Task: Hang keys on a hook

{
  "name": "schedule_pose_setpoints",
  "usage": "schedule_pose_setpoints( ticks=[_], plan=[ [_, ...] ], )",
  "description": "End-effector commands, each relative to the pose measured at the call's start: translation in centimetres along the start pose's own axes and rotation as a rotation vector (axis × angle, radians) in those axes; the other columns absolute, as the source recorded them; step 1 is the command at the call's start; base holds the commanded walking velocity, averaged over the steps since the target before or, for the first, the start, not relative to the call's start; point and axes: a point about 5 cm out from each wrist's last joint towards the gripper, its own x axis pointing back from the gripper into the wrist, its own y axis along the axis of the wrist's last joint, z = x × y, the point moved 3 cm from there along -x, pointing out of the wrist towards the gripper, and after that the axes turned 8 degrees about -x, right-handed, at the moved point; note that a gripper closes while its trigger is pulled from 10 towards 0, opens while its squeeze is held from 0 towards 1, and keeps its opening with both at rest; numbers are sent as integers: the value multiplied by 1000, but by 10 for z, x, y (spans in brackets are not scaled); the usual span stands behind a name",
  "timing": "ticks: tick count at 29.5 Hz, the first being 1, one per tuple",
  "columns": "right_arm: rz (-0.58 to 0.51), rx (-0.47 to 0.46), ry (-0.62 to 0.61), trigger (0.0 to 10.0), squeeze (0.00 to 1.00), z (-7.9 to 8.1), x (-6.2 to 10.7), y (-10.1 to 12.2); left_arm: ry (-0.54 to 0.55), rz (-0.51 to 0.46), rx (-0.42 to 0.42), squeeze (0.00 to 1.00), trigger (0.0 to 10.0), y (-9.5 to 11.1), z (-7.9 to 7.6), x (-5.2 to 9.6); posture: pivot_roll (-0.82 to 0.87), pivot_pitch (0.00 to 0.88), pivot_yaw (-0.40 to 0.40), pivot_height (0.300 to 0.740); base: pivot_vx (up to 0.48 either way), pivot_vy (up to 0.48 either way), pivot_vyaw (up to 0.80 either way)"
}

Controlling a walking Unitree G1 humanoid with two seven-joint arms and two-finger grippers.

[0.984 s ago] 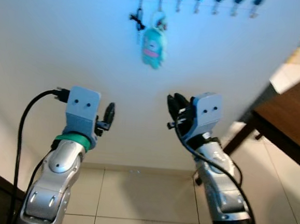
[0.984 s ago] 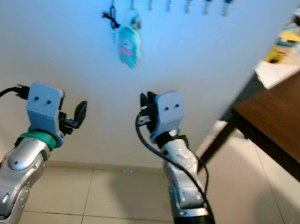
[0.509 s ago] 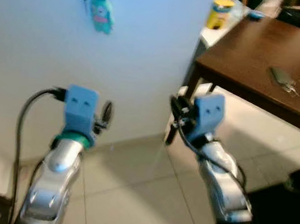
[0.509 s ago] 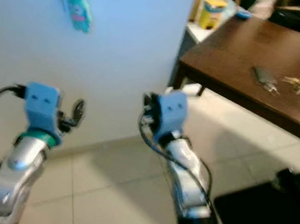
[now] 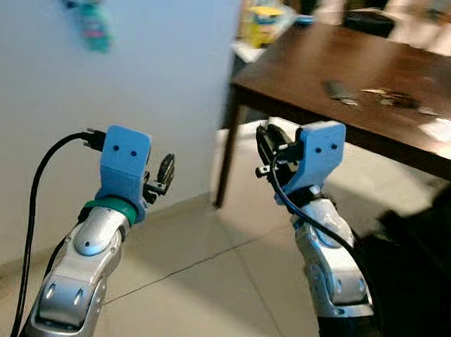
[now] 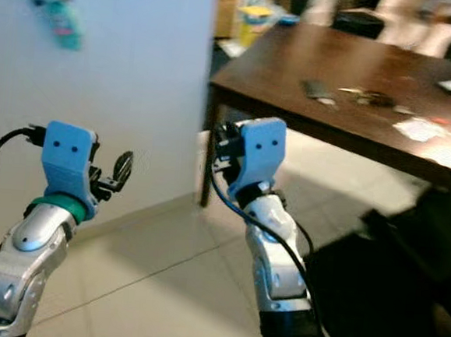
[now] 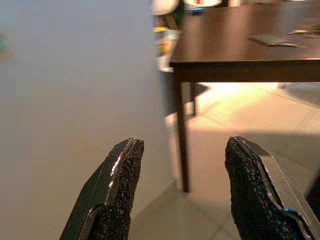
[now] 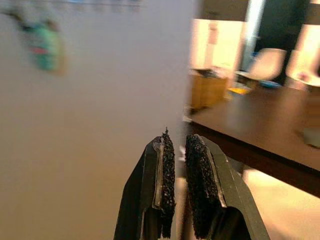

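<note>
The camera has swung right: the wall [image 5: 140, 68] with its teal charm [image 5: 94, 27] now sits far left, the table [image 5: 311, 74] fills the right, keys [image 5: 387, 95] lying on it. Left gripper [image 7: 180, 195] gapes wide; right gripper [image 8: 177, 190] is nearly closed, empty.

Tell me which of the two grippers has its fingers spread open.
The left gripper: its two black fingers stand wide apart, with floor showing between them. The right gripper holds its fingers almost together, nothing between them.

Head stereo pair looks forward and down from behind both arms. Each wrist camera sights along its fingers; all views share the dark wooden table [image 5: 356, 93].
</note>
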Motion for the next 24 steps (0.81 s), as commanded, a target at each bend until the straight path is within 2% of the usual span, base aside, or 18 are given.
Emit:
schedule_pose_setpoints(
  ticks=[1,8,11,17,24],
  plan=[
    [21,-15,-9,10000,0,-1,2,-7,-8,-8,-12,0,10000,1,-2,1,-39,85,77,740,0,0,-800],
    [25,-14,-11,10000,0,-1,3,-8,-10,-22,-20,0,10000,2,-2,1,-41,85,80,740,106,0,-800],
    [25,5,-13,10000,0,-2,4,-9,-10,-34,-27,0,10000,3,-2,0,-40,84,79,740,441,0,-538],
    [28,9,-6,10000,0,0,4,-10,-11,-28,-29,0,10000,2,-2,0,-39,83,79,740,442,0,0],
    [32,7,-1,10000,0,0,3,-11,-12,-24,-34,0,10000,2,-2,0,-37,79,77,740,442,0,-744]
  ],
)
